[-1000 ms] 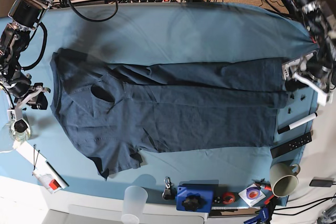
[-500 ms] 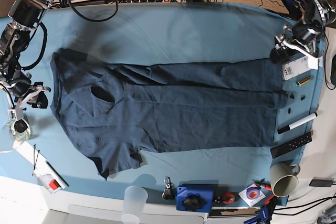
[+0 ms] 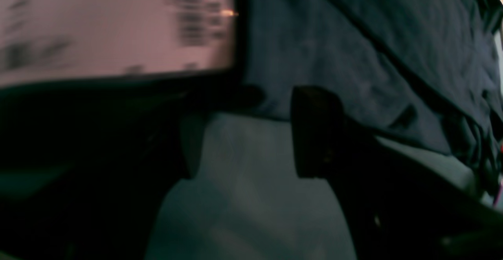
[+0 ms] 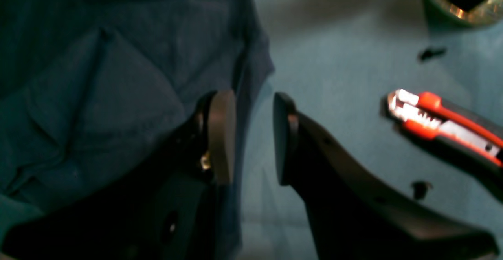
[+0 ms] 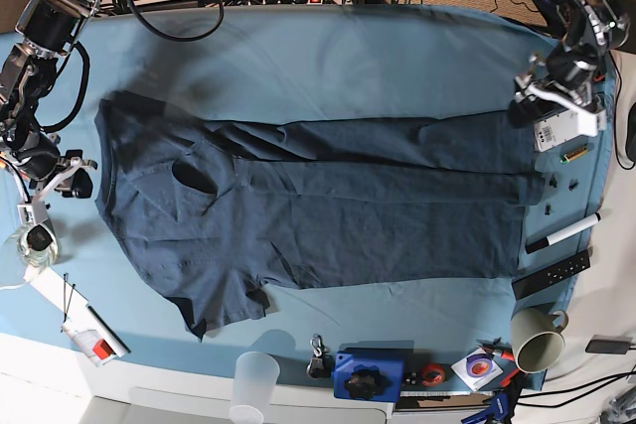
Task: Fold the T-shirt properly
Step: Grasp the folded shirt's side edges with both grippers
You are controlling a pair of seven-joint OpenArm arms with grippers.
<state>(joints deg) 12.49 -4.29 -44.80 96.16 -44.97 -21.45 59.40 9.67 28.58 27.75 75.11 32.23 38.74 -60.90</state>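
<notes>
A light blue tablecloth covers the table, and the dark T-shirt lies spread flat across its middle, partly folded lengthwise, collar toward the base view's left. The left gripper hangs just off the shirt's hem end, jaws parted with nothing between them, beside a white card. The right gripper sits at the shirt's collar-end edge, jaws apart and empty, one finger over the cloth, near a red-and-black box cutter.
</notes>
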